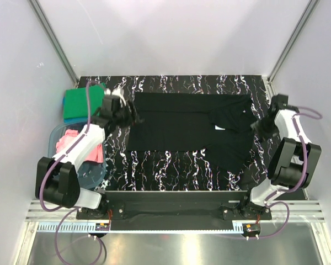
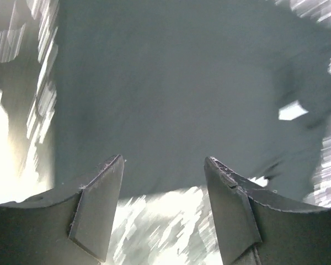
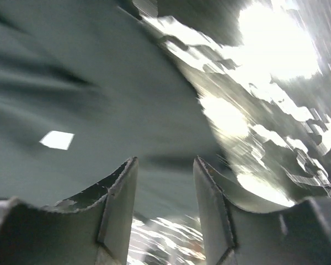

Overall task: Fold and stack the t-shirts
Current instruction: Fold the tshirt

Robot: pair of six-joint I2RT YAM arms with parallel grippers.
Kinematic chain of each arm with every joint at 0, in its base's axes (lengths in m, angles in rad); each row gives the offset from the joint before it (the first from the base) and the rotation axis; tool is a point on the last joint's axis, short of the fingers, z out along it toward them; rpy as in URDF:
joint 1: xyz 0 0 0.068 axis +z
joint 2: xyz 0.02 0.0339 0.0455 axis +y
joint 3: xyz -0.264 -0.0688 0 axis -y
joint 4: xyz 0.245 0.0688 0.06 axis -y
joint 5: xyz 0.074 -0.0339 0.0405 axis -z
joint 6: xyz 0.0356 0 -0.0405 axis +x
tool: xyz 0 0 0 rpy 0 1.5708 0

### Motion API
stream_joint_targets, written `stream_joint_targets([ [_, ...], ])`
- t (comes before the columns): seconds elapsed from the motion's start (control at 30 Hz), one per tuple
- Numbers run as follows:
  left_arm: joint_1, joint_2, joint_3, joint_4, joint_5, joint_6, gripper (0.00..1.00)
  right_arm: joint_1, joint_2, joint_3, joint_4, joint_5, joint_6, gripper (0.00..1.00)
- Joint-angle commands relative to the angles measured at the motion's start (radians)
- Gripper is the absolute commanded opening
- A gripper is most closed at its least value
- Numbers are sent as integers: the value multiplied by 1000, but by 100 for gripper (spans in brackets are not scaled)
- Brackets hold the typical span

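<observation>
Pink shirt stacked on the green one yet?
No, the pink t-shirt lies bunched in the plastic tub, beside the folded green t-shirt rather than on it.

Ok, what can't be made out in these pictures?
- Top view: blue t-shirt, only a sliver shows under the green t-shirt.
- Top view: pink t-shirt in the tub, partly covered by the left arm.
- Both wrist views: black t-shirt motion-blurred; its neck label unreadable.

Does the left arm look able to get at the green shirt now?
Probably yes: the green shirt lies uncovered just beside the left gripper, whose jaws are open and empty.
</observation>
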State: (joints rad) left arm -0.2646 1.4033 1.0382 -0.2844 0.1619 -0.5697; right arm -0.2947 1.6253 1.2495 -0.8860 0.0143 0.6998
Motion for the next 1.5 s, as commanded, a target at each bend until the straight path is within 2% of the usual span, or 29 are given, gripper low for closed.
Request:
stream_joint_targets([
  [0.0,15,-59,-151,-31,-44,-18,66,5,-96,-149,-60,29,47,50],
  [0.13,15,-105,-271,-6,-33,-62,65,20,-194,-286,-74,-2,104,43],
  [0.23,13,-124,-325,19,-32,-96,66,45,-258,-346,-68,-2,133,42],
  [0.47,15,-119,-303,-25,-38,-84,66,118,-285,-427,-88,7,204,46],
  [0.7,14,-119,-296,-21,-39,-93,68,158,-324,-518,-27,-5,305,48],
  [1.23,15,-127,-282,-32,-50,-98,68,160,-479,-674,-4,88,469,49],
  [1.47,15,-135,-274,-36,-58,-108,68,160,-550,-694,-2,145,532,48],
])
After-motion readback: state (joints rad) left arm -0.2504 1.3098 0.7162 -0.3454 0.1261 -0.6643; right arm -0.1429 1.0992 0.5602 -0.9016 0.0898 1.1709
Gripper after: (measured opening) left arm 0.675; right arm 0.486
